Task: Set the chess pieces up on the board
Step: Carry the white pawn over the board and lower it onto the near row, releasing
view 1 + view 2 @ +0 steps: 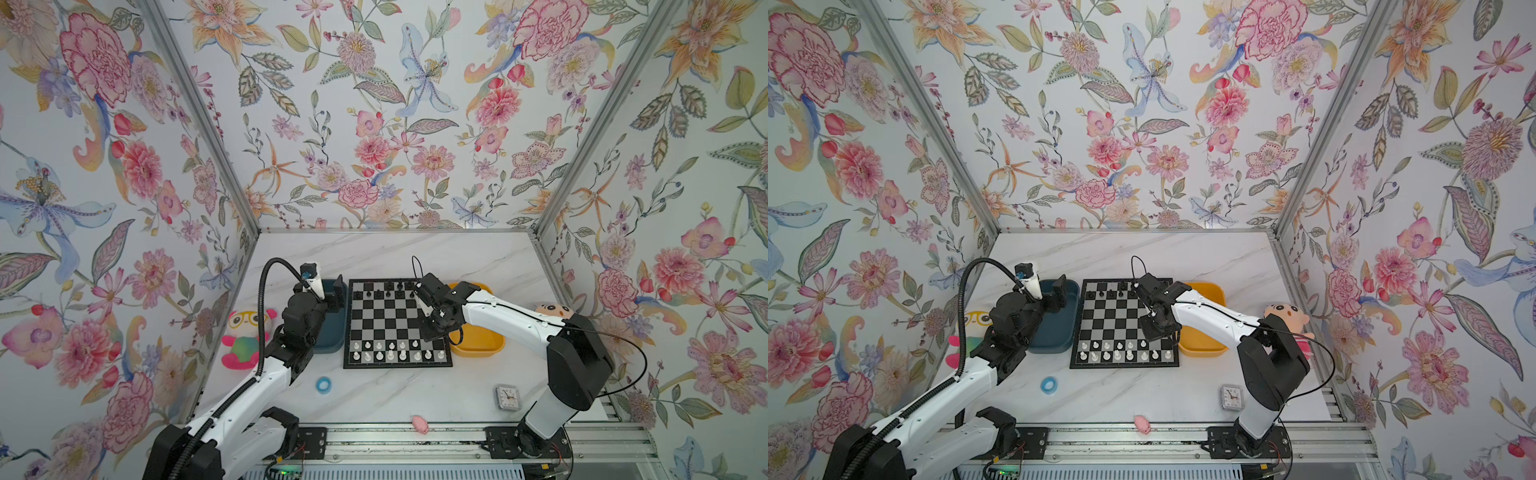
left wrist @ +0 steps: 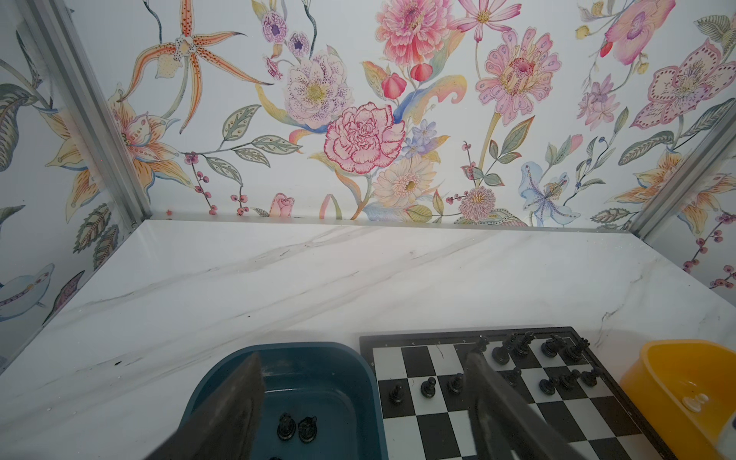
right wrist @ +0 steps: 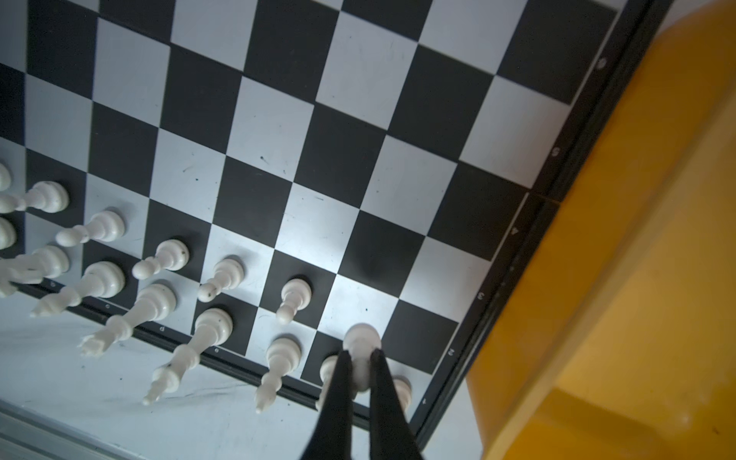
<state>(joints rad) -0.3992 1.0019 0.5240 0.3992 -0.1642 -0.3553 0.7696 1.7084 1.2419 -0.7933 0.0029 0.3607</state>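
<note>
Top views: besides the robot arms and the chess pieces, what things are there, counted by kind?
Chessboard: 1
Bins: 2 (teal bin, yellow bin)
Plush toys: 2 (plush with glasses, plush doll)
Blue ring: 1
Clock: 1
Small pink toy: 1
Total: 8

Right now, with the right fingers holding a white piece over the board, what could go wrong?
1. The right fingers hold the white piece close beside two standing white pieces; lowering or opening could tip them.
2. Its base may miss the free light square and land on a line.
</note>
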